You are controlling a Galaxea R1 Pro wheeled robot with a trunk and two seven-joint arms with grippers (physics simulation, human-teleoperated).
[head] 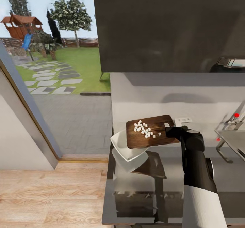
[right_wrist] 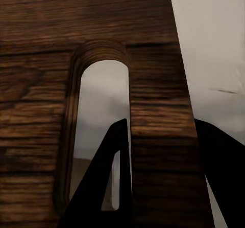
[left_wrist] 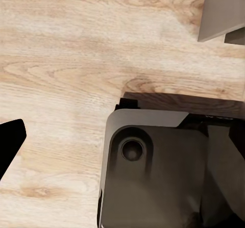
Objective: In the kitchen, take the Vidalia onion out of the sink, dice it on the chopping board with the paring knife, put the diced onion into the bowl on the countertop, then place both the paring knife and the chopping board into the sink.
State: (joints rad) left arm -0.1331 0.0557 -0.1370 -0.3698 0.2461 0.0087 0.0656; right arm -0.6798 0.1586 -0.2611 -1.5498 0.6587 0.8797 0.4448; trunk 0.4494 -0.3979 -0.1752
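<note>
Over by the glass door and the garden beyond it, nothing to do with the job; the action starts at the bowl [head: 123, 149], sitting at the far-left end of the countertop [head: 217, 187], white and tilted-looking, its reflection just below it in the shiny top. Directly above the bowl's far rim hangs the chopping board [head: 149, 132], lifted clear of the worktop and held roughly level, perhaps dipping a touch toward the bowl. The diced onion [head: 144, 129] sits in a loose scatter on the board's upper face, none of it in the bowl that I can see. So this is the tipping step, I'd say: dice done, transfer just about to happen. On the far side of the board from the bowl, the right gripper [head: 173, 131] has the handle end; in the right wrist view the board [right_wrist: 153, 85] fills the frame with its oval slot, one dark finger [right_wrist: 102, 187] behind the slot and the other on the outer edge, closed on the strip of wood between. Next, I reckon, a steady roll of that wrist toward the bowl, so the pieces slide in and not over the counter edge. Further right again from the bowl, the sink [head: 234, 141] with its tap waits. The left gripper's jaws, seen as one dark finger [left_wrist: 10, 141] over wooden floor, I cannot tell.
</note>
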